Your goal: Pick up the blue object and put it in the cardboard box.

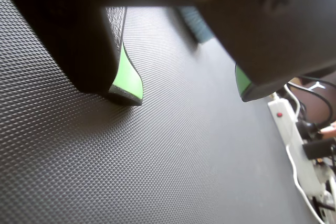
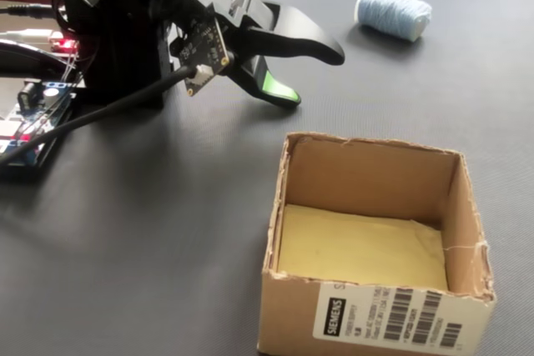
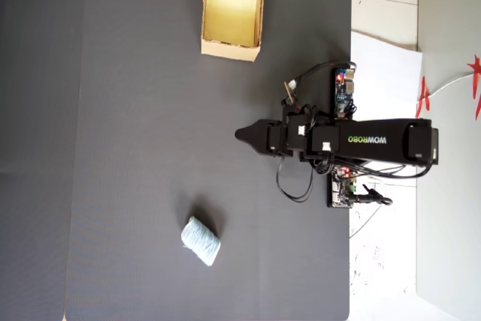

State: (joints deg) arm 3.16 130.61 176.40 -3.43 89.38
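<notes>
The blue object [image 2: 394,12] is a pale blue ribbed roll lying on its side on the black mat, far from the box. The overhead view shows this roll [image 3: 201,241] low on the mat. In the wrist view, part of it [image 1: 197,24] peeks out ahead, under the gripper body. The cardboard box [image 2: 367,177] stands open, with a yellowish floor and nothing inside; from overhead the box [image 3: 231,52] is at the top. My gripper [image 2: 313,77] hovers low over the mat between the two, open and holding nothing. Its green-padded jaws [image 1: 186,95] stand well apart.
Circuit boards with lit LEDs and cables sit by the arm base [image 2: 33,114] [image 3: 344,92]. A white power strip [image 1: 286,124] lies off the mat's edge. White paper [image 3: 383,58] covers the table to the right of the mat.
</notes>
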